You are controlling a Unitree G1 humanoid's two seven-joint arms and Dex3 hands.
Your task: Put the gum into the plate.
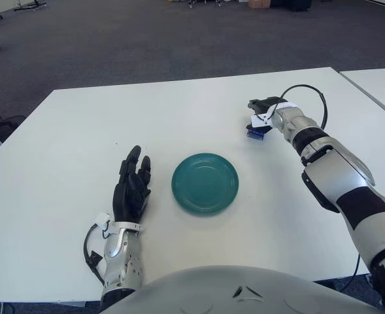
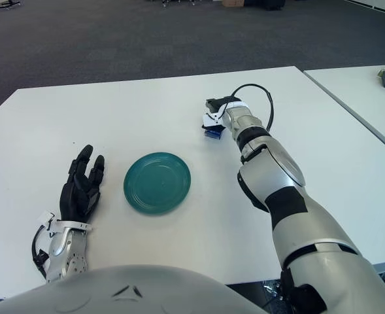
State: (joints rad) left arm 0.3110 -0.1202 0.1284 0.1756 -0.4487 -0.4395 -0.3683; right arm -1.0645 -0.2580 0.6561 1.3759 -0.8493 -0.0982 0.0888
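One gum pack (image 1: 256, 133) and one green plate (image 1: 205, 182) sit apart on the white counter (image 1: 68, 150). The right hand (image 1: 263, 113) covers the gum (whether its fingers grip it, I cannot tell). The left hand (image 1: 131, 188) shows left of the plate, fingers spread.

Black-fingered left hand (image 1: 131, 188), silver forearms

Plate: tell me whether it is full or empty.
Empty. The green plate shows only its bare surface; the gum is still on the table under the right hand.

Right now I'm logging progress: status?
Right hand over gum, grasp unclear. Left hand open, left of plate. Plate empty, path clear.
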